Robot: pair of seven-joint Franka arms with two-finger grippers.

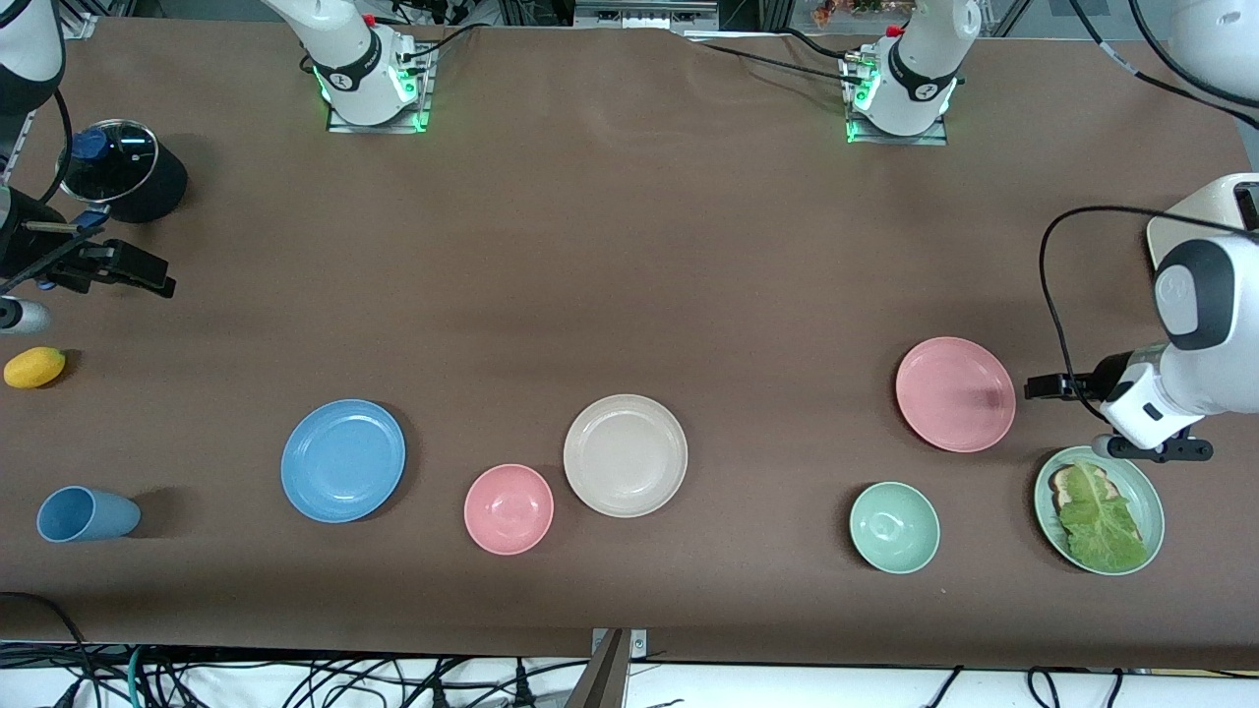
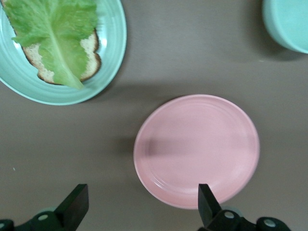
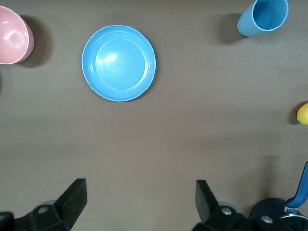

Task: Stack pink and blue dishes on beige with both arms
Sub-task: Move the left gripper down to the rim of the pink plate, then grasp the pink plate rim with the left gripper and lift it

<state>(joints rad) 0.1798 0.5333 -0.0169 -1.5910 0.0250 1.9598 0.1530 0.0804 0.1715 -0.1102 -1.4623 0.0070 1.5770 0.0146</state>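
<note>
The pink plate lies flat toward the left arm's end of the table. My left gripper hangs open beside it, over the table, and one finger shows just over the plate's rim. The blue plate lies toward the right arm's end. The beige plate sits bare in the middle. My right gripper is open and holds nothing, over bare table at the right arm's end, well away from the blue plate.
A pink bowl sits beside the beige plate. A green bowl and a green lettuce plate lie nearer the front camera than the pink plate. A blue cup, a lemon and a lidded black pot are at the right arm's end.
</note>
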